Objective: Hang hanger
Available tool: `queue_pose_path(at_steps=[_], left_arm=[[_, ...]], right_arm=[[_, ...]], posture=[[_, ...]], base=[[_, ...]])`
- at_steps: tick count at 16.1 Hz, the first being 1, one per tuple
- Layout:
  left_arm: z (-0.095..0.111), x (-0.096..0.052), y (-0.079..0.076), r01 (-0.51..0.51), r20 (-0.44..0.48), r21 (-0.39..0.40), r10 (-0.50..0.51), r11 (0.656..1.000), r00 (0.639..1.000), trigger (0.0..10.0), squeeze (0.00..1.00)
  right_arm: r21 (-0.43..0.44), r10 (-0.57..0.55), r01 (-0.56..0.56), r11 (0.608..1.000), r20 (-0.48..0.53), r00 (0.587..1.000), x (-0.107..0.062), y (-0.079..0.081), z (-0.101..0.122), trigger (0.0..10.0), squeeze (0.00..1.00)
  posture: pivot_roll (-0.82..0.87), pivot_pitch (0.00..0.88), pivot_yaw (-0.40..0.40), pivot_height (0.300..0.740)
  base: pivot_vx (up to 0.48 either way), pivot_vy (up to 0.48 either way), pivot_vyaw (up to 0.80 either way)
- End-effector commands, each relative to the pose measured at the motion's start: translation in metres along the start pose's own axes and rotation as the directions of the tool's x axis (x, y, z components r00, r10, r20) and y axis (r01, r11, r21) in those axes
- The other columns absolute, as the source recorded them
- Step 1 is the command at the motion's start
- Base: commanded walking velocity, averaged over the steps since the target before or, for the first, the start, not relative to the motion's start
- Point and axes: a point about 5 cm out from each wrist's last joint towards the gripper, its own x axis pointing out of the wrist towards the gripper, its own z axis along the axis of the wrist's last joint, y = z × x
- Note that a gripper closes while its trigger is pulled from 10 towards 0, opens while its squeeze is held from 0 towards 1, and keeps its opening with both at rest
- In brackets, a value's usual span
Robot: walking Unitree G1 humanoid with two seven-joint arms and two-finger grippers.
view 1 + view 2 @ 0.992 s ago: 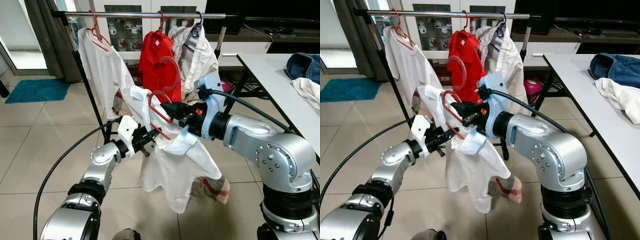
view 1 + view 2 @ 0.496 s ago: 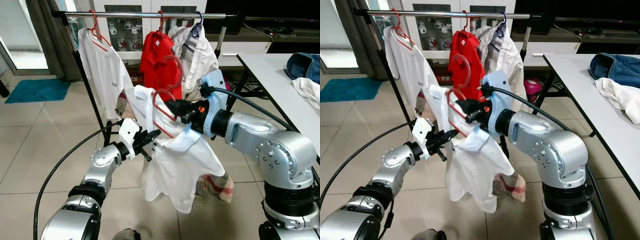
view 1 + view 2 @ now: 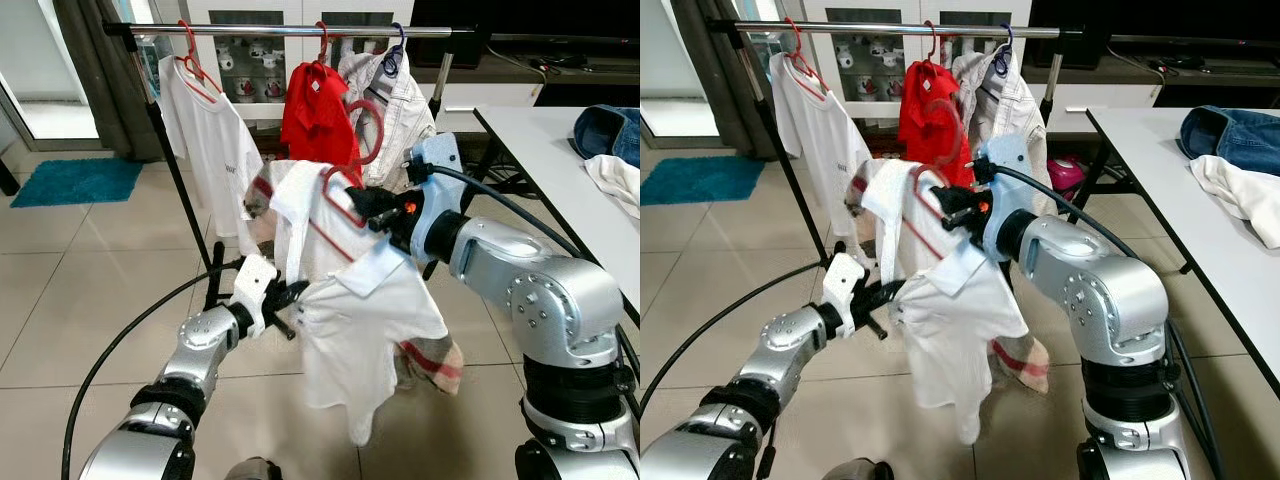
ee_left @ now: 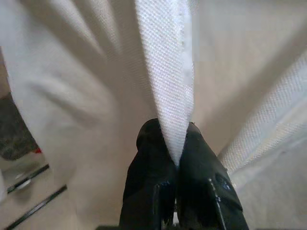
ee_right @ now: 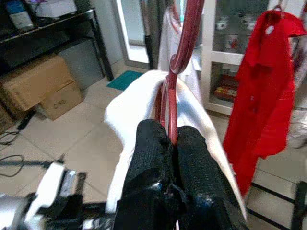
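**Q:** Black fingers meet around what, at the right gripper (image 5: 170, 139)?

**A:** They are pressed together on the neck of the red hanger (image 3: 352, 150), just below its hook. That hanger carries a white polo shirt (image 3: 350, 310) with a red-striped hem, and is held up in front of the clothes rail (image 3: 300, 30), below the bar and not hooked on it.

**Q:** And the left gripper (image 4: 175, 143)?

**A:** Its two fingers pinch a fold of the same white shirt, about halfway down the garment, on the side away from the rail's right end. The cloth rises taut between the fingertips.

**Q:** What hangs on the rail?

**A:** From the rail's left post: a white T-shirt (image 3: 215, 130) on a red hanger, then a red polo shirt (image 3: 315, 110), then a cream jacket (image 3: 400, 105) on a dark hanger. The held hanger's hook lies in front of the red polo shirt.

**Q:** What lies beyond the rail?

**A:** Right of it stands a white surface (image 3: 540, 150) bearing blue jeans (image 3: 605, 130) and a pale garment (image 3: 615, 180). Left of the rail, a teal mat (image 3: 75, 180) lies on the tiled floor (image 3: 90, 290).
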Motion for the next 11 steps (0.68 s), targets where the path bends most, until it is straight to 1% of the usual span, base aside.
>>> queue_pose_path(at_steps=[1, 4, 5, 6, 7, 9, 11], left_arm=[[-0.012, -0.005, -0.002, 0.002, -0.052, -0.01, -0.003, 1.0, 0.999, 0.0, 0.0], [-0.012, -0.005, -0.006, 0.018, -0.051, 0.011, -0.018, 1.0, 0.999, 0.0, 0.0], [-0.01, -0.005, -0.005, 0.004, -0.033, 0.02, -0.003, 1.0, 0.999, 3.2, 0.0], [-0.002, -0.007, -0.002, -0.001, 0.035, 0.018, 0.001, 1.0, 0.999, 10.0, 0.23], [0.005, -0.01, 0.003, -0.012, 0.075, 0.027, 0.01, 1.0, 0.997, 10.0, 1.0], [0.011, -0.02, 0.01, 0.004, 0.108, 0.038, -0.008, 0.999, 0.994, 10.0, 1.0], [0.015, -0.036, 0.017, -0.006, 0.139, 0.054, -0.001, 0.999, 0.99, 10.0, 1.0]], right_arm=[[-0.034, -0.049, 0.052, 0.998, 0.094, 0.994, -0.004, -0.008, 0.02, 0.0, 0.0], [-0.045, -0.057, 0.062, 0.997, 0.092, 0.994, -0.003, -0.011, 0.019, 0.0, 0.0], [-0.046, -0.058, 0.063, 0.997, 0.094, 0.994, -0.003, -0.011, 0.019, 0.0, 0.0], [-0.048, -0.064, 0.069, 0.996, 0.091, 0.994, -0.002, -0.012, 0.015, 0.0, 0.0], [-0.051, -0.079, 0.083, 0.995, 0.085, 0.993, -0.001, -0.014, 0.011, 0.0, 0.0], [-0.052, -0.114, 0.118, 0.992, 0.067, 0.991, 0.0, -0.02, 0.0, 0.0, 0.0], [-0.051, -0.157, 0.158, 0.986, 0.035, 0.987, -0.001, -0.027, -0.014, 0.0, 0.0]], posture=[[-0.12, 0.0, 0.046, 0.74], [-0.11, 0.0, 0.044, 0.74], [-0.11, 0.0, 0.045, 0.74], [-0.11, 0.0, 0.045, 0.74], [-0.11, 0.0, 0.045, 0.74], [-0.1, 0.0, 0.048, 0.74], [-0.08, 0.0, 0.047, 0.74]], base=[[0.0, 0.0, 0.0], [0.0, 0.0, 0.0], [0.0, 0.0, 0.0], [0.0, 0.0, 0.0], [0.0, 0.0, 0.0], [0.0, 0.0, 0.0], [0.0, 0.0, 0.0]])
